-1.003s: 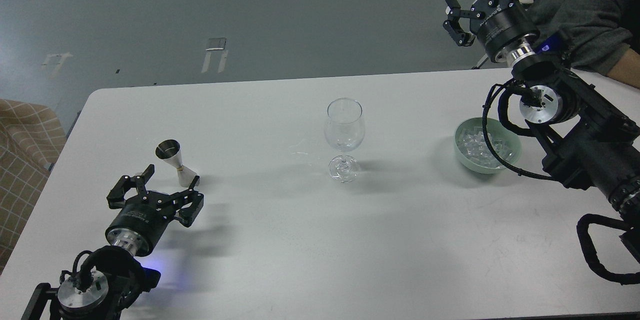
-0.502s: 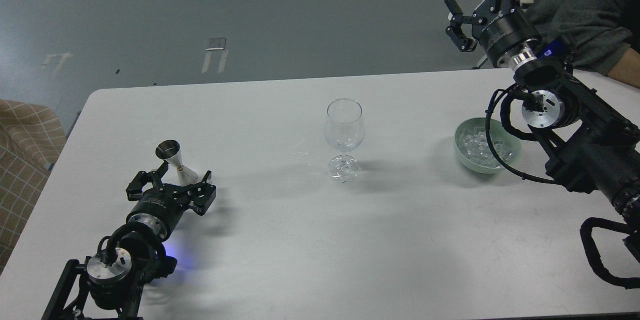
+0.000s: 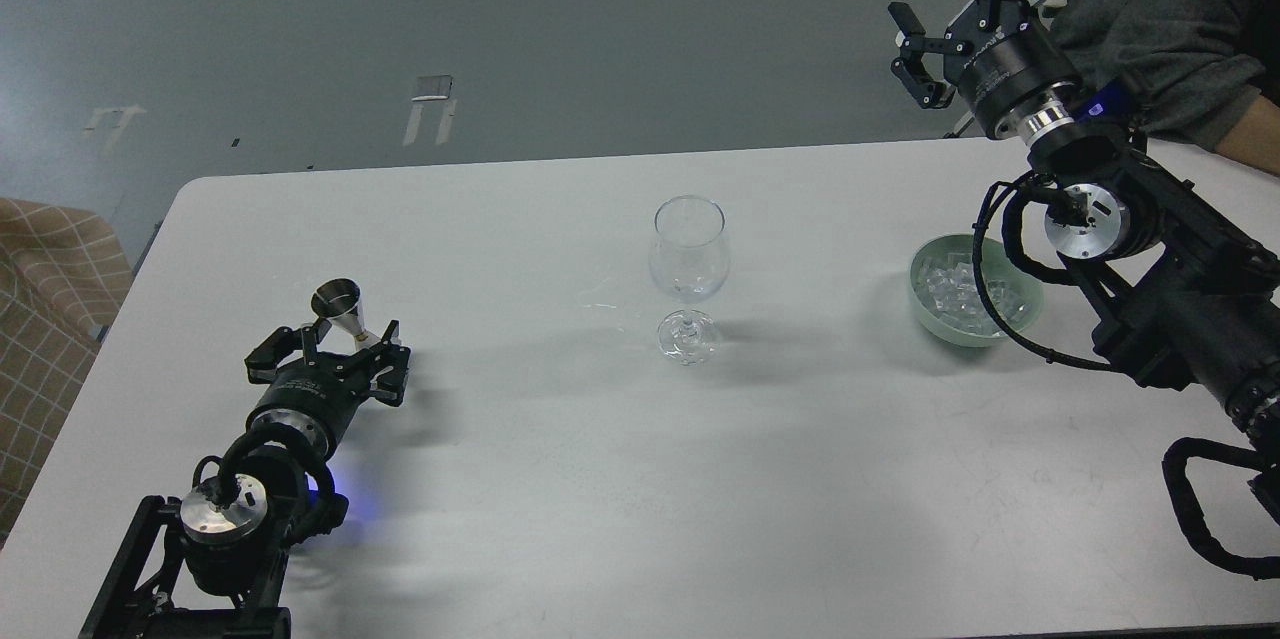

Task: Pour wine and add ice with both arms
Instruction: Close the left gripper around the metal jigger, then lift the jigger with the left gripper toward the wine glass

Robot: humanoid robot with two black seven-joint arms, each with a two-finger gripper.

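An empty clear stemmed wine glass [image 3: 688, 259] stands at the table's middle. A small metal jigger [image 3: 338, 309] stands upright at the left. My left gripper [image 3: 325, 351] is open and low on the table, its fingers either side of the jigger's lower half; contact is not clear. A pale green bowl [image 3: 923, 311] at the right holds a heap of clear ice cubes [image 3: 950, 289]. My right gripper [image 3: 965, 14] is open and empty, raised high beyond the table's far right edge, well above and behind the bowl. A black cable of the right arm loops over the bowl.
A person's grey-sleeved arm [image 3: 1170, 19] rests at the table's far right corner, close behind my right gripper. A checked fabric seat [image 3: 40, 299] stands off the table's left edge. The white table [image 3: 640, 479] ends near the glass's far side.
My left gripper has slid forward to the jigger and turned, so its fingers now flank it. My right gripper has barely moved.
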